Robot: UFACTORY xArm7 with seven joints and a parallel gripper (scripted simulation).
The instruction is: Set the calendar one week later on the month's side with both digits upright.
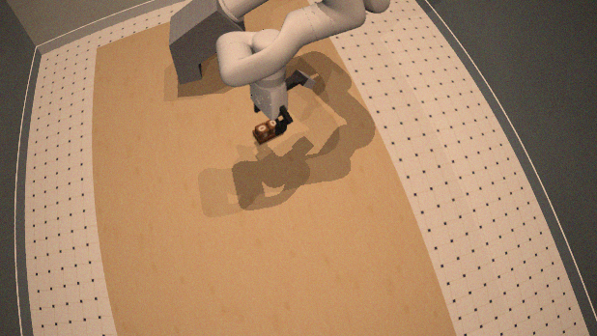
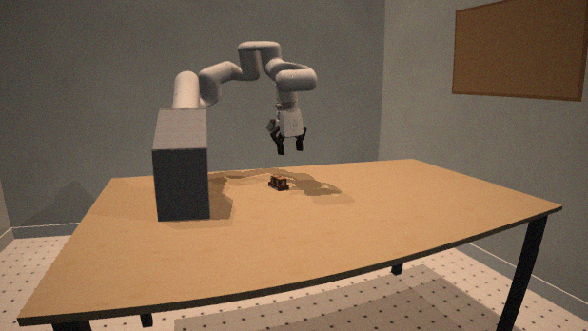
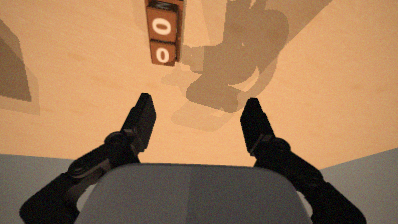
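From above, the calendar is seen on the table just beside the wrist's outline, partly under it; the two cubes lie side by side along a line running from lower left to upper right, and both black fingers of the gripper are visible, one at the row's upper-right end, the other farther up and right. At the table's side view, the gripper is found well above the calendar, spread wide and empty, offset slightly toward the right of the frame. Through the wrist camera, the gripper is confirmed fully open with nothing between the fingers; the calendar lies ahead of the fingertips and left of the centre line, its long axis pointing roughly away from the camera, across the closing direction. A forward shift and a descent are judged necessary before any grasp. Both upper faces read 0; the month side cannot be made out.
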